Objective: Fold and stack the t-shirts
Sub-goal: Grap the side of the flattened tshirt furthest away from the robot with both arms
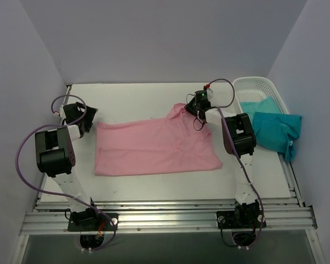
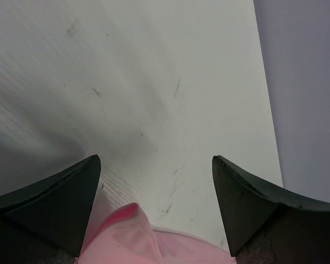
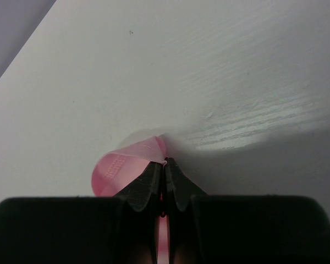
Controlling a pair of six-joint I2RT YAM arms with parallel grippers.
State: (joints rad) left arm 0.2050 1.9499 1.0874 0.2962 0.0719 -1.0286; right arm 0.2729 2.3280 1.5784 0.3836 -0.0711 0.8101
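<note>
A light pink t-shirt lies spread flat across the middle of the white table. My right gripper is at the shirt's far right corner, shut on a pinch of its hemmed edge, which loops out to the left of the fingertips. My left gripper sits at the shirt's left edge, open wide, with a pink fold of the t-shirt lying low between the two dark fingers and touching neither. Teal t-shirts are heaped at the right, partly hanging out of the basket.
A white lattice basket stands at the table's far right corner against the wall. Grey walls close in the left, back and right sides. A metal rail runs along the near edge by the arm bases.
</note>
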